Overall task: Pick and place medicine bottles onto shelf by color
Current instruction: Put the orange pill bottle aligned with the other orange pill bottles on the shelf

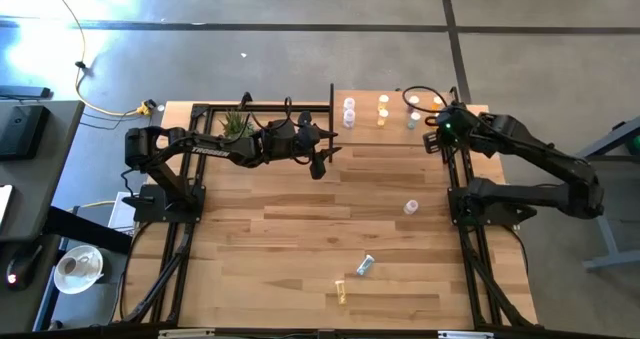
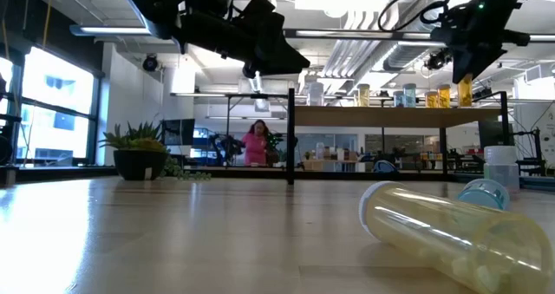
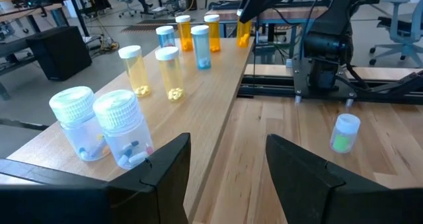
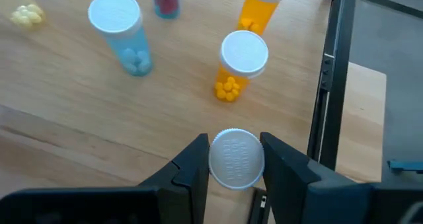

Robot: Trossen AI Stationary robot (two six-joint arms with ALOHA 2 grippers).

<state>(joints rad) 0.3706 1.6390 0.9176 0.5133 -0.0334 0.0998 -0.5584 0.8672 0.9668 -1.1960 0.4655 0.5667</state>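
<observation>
From above, the shelf point(image 1: 400, 114) sits at the far edge of the wooden worktop point(image 1: 300, 239), carrying several medicine bottles in pairs: two clear ones point(image 1: 349, 111), two yellow ones point(image 1: 383, 110) and others toward the right end. The right gripper point(image 1: 440, 122) hangs over that right end of the shelf. The left gripper point(image 1: 318, 164) hovers over the worktop just in front of the shelf's left end, near a small potted plant point(image 1: 234, 122). Three bottles remain on the worktop: a clear one standing point(image 1: 410, 208), a pale blue one lying down point(image 1: 365, 266) and a yellow one lying down point(image 1: 342, 294).

At table height, the yellow bottle point(image 2: 451, 233) lies on its side close to the camera, the shelf point(image 2: 390, 116) stands behind it, and the right gripper point(image 2: 466, 81) holds an orange bottle point(image 2: 465, 90) at shelf level. A person in pink point(image 2: 257, 143) stands far off in the room.

The left wrist view shows its fingers point(image 3: 165, 168) apart with nothing between them, beside the shelf's clear, yellow, blue and orange bottles.

The right wrist view shows its fingers point(image 4: 195, 164) clamped on a white-capped bottle point(image 4: 236, 158), above the shelf, near an orange bottle point(image 4: 239, 65) and a blue one point(image 4: 122, 32).
</observation>
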